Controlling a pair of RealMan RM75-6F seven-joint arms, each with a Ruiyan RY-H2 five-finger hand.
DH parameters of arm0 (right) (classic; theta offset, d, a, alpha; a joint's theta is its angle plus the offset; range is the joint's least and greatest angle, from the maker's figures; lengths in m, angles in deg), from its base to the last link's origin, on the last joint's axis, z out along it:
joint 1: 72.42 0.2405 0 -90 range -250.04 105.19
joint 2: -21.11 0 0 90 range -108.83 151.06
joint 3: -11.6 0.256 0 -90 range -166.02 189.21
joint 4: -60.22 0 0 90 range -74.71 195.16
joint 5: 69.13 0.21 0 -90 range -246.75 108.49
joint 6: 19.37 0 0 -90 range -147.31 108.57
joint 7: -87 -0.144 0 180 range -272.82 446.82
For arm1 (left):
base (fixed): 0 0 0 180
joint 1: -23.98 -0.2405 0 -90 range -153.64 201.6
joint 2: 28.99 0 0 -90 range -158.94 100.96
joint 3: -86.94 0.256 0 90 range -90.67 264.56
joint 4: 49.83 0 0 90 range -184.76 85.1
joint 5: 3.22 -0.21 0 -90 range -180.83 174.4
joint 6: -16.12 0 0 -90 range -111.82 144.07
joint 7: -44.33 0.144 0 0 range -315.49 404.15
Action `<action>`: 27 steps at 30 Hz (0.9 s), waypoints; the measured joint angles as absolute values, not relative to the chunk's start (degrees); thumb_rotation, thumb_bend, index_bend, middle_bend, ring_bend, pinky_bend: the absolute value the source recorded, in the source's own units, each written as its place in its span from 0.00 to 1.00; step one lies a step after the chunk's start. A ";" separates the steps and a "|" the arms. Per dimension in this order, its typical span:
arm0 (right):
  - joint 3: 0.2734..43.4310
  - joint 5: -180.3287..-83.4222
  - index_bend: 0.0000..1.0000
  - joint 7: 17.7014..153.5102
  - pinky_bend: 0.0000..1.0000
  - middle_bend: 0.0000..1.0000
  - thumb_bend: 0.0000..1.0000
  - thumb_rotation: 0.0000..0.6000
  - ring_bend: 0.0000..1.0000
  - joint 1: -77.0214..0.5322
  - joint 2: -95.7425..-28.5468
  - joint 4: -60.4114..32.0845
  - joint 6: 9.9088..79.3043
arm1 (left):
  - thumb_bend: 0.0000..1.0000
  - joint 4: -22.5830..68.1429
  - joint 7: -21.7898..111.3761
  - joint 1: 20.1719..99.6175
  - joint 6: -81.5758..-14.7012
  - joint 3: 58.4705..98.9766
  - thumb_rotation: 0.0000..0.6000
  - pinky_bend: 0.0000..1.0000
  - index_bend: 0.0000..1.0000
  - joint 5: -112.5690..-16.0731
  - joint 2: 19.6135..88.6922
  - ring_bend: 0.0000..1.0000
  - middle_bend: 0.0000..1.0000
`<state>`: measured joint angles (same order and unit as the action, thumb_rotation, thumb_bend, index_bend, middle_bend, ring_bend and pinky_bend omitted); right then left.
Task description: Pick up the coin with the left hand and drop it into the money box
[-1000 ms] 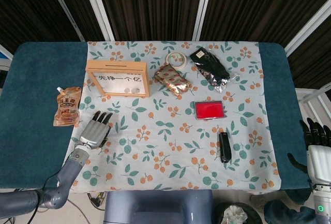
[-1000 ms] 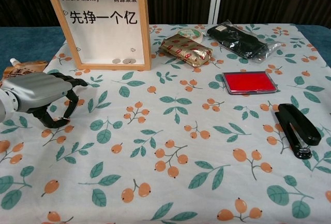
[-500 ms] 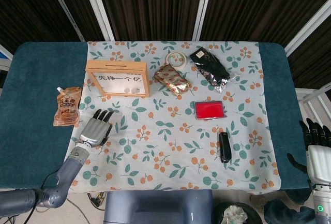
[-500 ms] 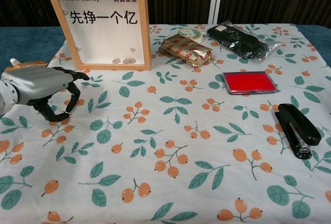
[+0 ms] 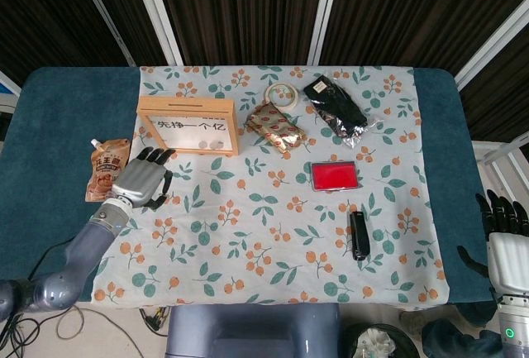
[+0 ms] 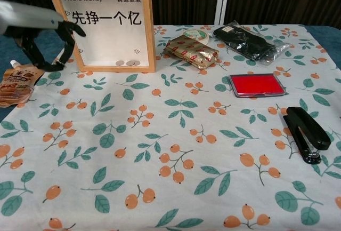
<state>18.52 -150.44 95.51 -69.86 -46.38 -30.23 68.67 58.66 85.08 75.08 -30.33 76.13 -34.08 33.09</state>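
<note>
the left hand (image 6: 40,39) hangs raised off the floral tablecloth (image 5: 273,226), fingers curled with thumb tip close to a fingertip; whether the coin sits between them cannot be told. it is beside the wooden-framed glass-fronted money box (image 6: 104,25), near the cloth's back-left corner. the right hand (image 5: 506,238), fingers apart, holds nothing beyond the table's right edge.

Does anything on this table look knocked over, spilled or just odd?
Nothing looks spilled or broken. The brown pouch lies flat half off the floral cloth, and the stapler sits alone. The money box stands upright, two coins inside.
</note>
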 measured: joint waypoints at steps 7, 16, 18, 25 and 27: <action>18.55 -149.97 0.00 95.97 0.00 0.00 0.30 1.00 0.00 -69.66 -46.88 -29.62 68.15 | 0.60 63.94 85.58 83.61 -25.11 74.01 1.00 0.00 0.64 -20.07 20.88 0.00 0.02; 18.93 -148.80 0.00 96.66 0.00 0.00 0.30 1.00 0.00 -69.60 -47.45 -28.71 67.88 | 0.60 62.06 85.24 94.76 -16.73 75.04 1.00 0.00 0.64 -5.27 12.05 0.00 0.01; 19.13 -148.47 0.00 96.85 0.00 0.00 0.30 1.00 0.00 -69.52 -47.62 -28.27 67.82 | 0.61 59.33 85.21 97.58 -14.07 76.33 1.00 0.00 0.64 -1.93 11.64 0.00 0.01; 19.72 -147.18 0.00 98.37 0.00 0.00 0.30 1.00 0.00 -69.18 -48.69 -26.45 67.48 | 0.63 46.84 85.46 107.08 -5.48 84.96 1.00 0.00 0.65 7.72 13.26 0.00 0.01; 19.75 -147.06 0.00 99.10 0.00 0.00 0.30 1.00 0.00 -69.06 -49.12 -26.02 67.44 | 0.63 42.41 85.24 109.75 -2.76 88.34 1.00 0.00 0.65 10.12 14.73 0.00 0.01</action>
